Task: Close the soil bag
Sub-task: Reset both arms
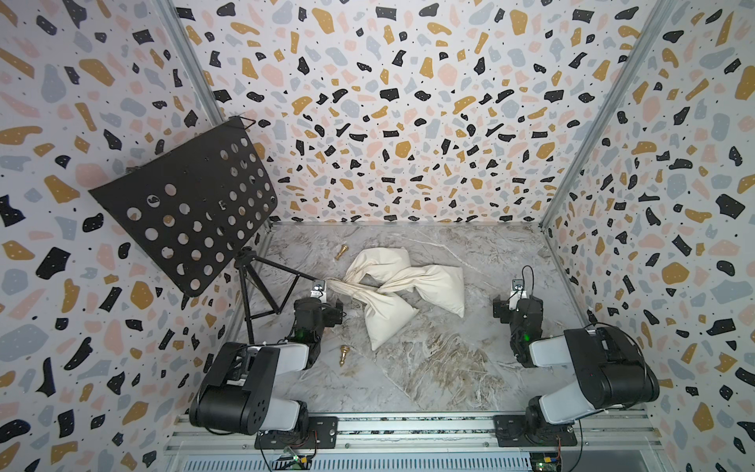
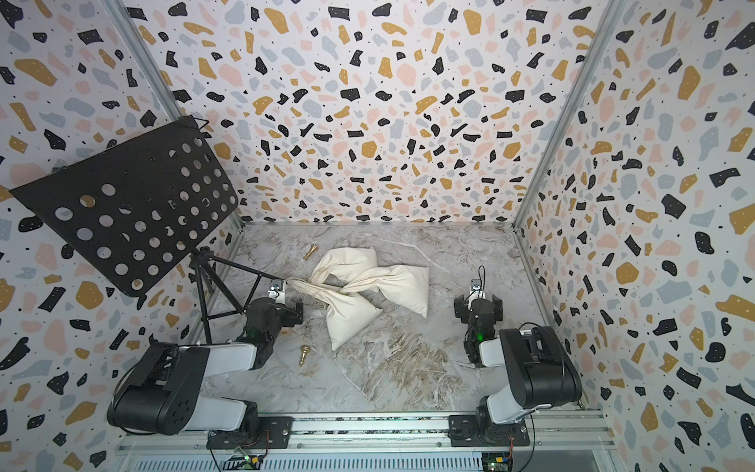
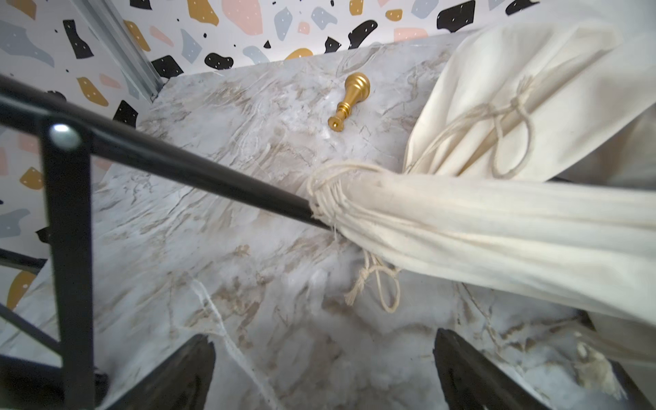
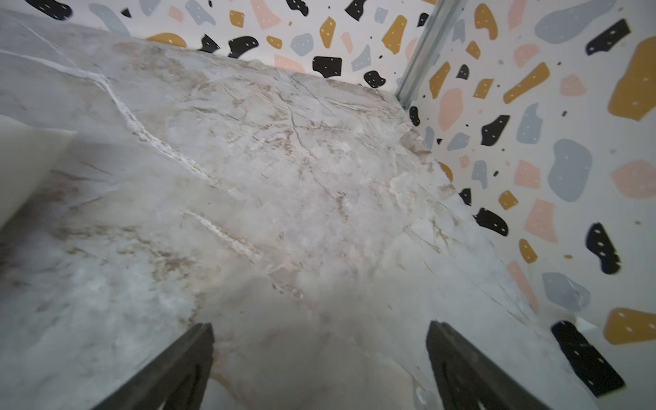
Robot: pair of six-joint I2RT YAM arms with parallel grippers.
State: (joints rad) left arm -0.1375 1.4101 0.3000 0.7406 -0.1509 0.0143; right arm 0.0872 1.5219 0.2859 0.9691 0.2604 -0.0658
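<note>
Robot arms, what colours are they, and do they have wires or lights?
The left arm and right arm have chunky black joints with pale grey covers. Each wrist has a tiny green light. Thin black cables loop near them. The left gripper and right gripper have flat dark fingers.

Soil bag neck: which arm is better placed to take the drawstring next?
Left, probably. The open left gripper hangs beside the bunched neck and loose drawstring; the open right gripper sits over bare table, apart from the bags.

The soil bag (image 3: 497,227) hides the far end of the stand leg (image 3: 213,177).
</note>
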